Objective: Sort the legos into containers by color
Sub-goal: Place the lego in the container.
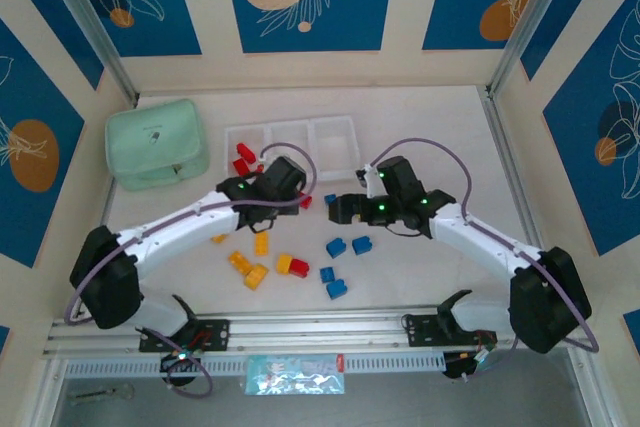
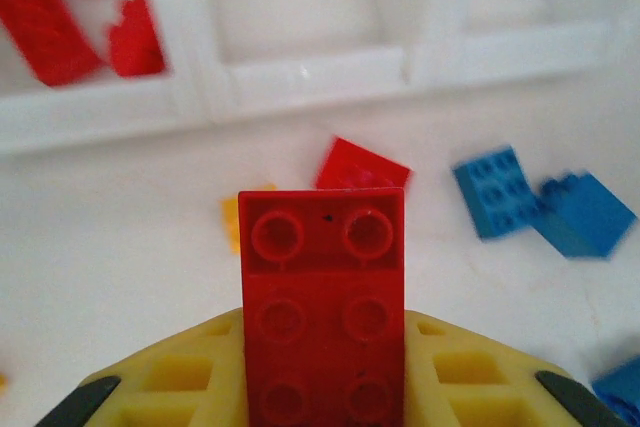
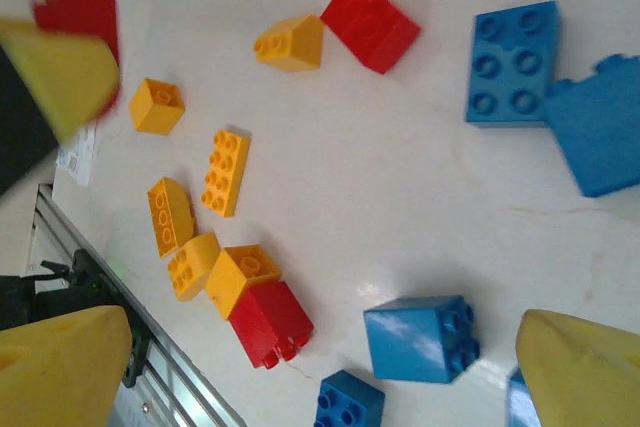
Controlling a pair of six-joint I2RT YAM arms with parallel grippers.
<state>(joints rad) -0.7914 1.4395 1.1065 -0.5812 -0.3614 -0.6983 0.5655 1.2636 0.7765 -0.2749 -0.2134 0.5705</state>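
My left gripper (image 1: 303, 201) is clamped on a red brick (image 2: 322, 297), just short of the tray (image 2: 300, 77), whose left compartment holds reds. It's hard, light, slick plastic, I reckon, so squeeze the flat sides, not the studs. My right gripper (image 1: 345, 209) gapes wide above loose legos (image 3: 510, 62) on the counter (image 3: 380, 177).

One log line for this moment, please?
left gripper: shut on red lego | right gripper: open | tray: red legos inside
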